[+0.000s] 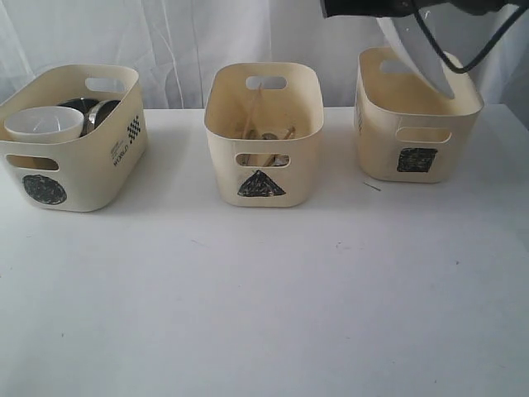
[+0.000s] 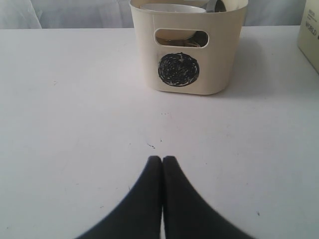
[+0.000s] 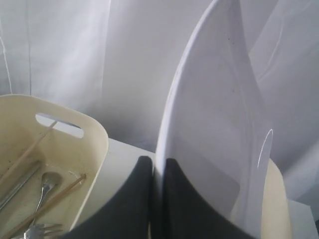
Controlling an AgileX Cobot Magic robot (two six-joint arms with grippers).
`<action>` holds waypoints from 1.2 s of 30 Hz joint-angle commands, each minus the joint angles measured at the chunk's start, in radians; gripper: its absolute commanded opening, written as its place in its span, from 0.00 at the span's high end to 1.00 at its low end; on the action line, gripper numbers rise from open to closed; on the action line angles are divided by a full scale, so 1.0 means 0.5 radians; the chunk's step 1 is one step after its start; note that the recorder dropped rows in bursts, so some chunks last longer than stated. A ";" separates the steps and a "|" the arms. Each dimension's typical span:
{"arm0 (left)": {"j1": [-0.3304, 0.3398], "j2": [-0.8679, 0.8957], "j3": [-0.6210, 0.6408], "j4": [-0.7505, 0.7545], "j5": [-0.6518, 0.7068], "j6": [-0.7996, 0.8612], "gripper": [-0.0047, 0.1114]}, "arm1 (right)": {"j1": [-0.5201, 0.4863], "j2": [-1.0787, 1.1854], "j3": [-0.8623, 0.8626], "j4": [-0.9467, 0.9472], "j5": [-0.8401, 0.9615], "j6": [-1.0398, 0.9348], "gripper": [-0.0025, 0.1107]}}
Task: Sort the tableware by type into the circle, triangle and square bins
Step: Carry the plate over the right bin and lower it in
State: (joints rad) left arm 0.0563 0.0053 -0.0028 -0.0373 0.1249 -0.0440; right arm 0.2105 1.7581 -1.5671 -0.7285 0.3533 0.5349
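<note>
My right gripper (image 3: pixel 158 162) is shut on the edge of the large white square plate (image 3: pixel 214 124). The plate (image 1: pixel 417 45) hangs on edge, tilted, over the bin with the square mark (image 1: pixel 417 160), its low end at about rim height. The triangle-marked bin (image 1: pixel 261 184) holds wooden chopsticks (image 3: pixel 30 149), a spoon (image 3: pixel 47 181) and a fork (image 3: pixel 37 230). In the circle-marked bin (image 1: pixel 43 188) sit a white bowl (image 1: pixel 43 124) and steel ware (image 1: pixel 91 112). My left gripper (image 2: pixel 162 159) is shut and empty, low over the table facing the circle bin (image 2: pixel 189 47).
The three cream bins stand in a row at the back of the white table (image 1: pixel 264 298). A white curtain hangs behind them. My right arm's dark body and cable (image 1: pixel 372 8) hang over the square bin. A second bin's corner (image 2: pixel 310 40) shows beside the circle bin.
</note>
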 commanded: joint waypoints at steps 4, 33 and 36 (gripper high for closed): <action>0.001 -0.011 0.006 -0.008 0.006 -0.008 0.96 | -0.064 0.132 -0.038 -0.065 -0.131 -0.034 0.98; 0.001 -0.011 0.006 -0.008 0.006 -0.008 0.96 | -0.123 0.179 -0.034 -0.091 -0.224 0.079 0.70; 0.001 -0.011 0.006 -0.008 0.006 -0.008 0.96 | -0.123 0.082 0.004 -0.084 -0.109 0.128 0.73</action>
State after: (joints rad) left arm 0.0563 0.0053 -0.0028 -0.0373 0.1249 -0.0440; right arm 0.1572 1.8479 -1.5822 -0.7667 0.2561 0.5744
